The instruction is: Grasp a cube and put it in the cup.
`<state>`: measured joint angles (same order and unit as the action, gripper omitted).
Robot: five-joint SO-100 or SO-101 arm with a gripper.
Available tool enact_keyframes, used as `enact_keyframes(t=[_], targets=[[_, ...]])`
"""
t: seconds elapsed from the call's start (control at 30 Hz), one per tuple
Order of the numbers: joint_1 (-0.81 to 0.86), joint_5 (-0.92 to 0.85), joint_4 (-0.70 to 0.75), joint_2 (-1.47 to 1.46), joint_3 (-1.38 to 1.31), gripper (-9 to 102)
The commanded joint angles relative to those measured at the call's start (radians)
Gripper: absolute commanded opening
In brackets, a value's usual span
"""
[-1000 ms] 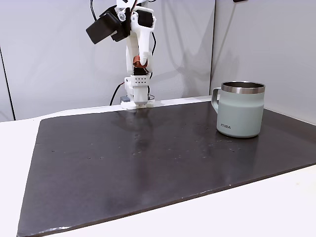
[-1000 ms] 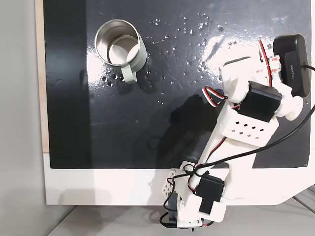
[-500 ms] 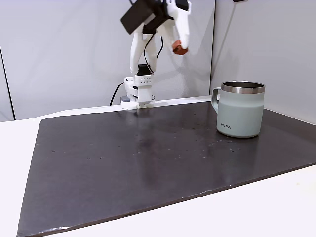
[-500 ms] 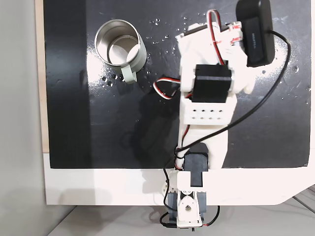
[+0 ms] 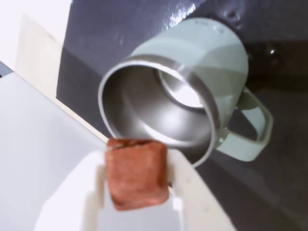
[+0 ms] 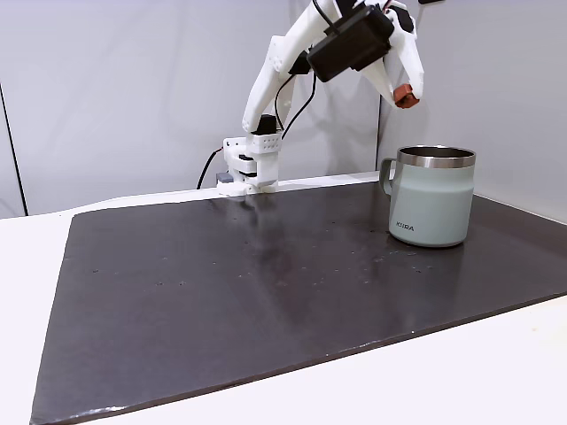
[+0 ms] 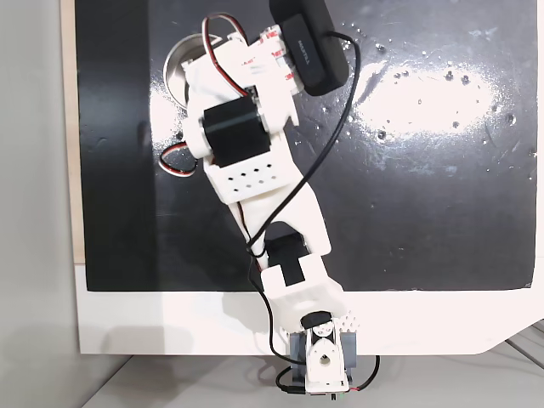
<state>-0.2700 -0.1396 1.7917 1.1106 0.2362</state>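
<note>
Jaws clamped on the cube, one white finger pressed to each side face; block seated squarely between them, top face showing in the wrist view. Grip kept high and tight so the block clears the steel rim during carry.

Gripper raised above the cup, offset toward 10 o'clock of the rim in a fixed view; not yet centred over the mouth. Cube visible at the fingertips there as a small reddish spot, well clear of the rim.

Cup upright on the dark mat, handle pointing to 9 o'clock in a fixed view. Interior bare steel with a bright reflection on the floor; nothing inside, as seen from the wrist view. In the wrist view, cup mouth at 12 o'clock of the cube, handle at 3 o'clock.

From above, arm laid across the cup, rim partly covered.

Judgement: transport step; release only after the cube sits over the opening, otherwise risk of bouncing off the rim.
</note>
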Motion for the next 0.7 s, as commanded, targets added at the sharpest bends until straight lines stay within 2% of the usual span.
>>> enact_keyframes(t=[0.0,0.4,0.57,0.67], targets=[[-0.057,0.02,0.0,-0.009,-0.064,1],[-0.098,0.028,-0.031,-0.041,-0.066,1],[-0.077,0.037,-0.008,-0.04,-0.075,19],[-0.061,0.051,-0.003,-0.04,-0.084,21]])
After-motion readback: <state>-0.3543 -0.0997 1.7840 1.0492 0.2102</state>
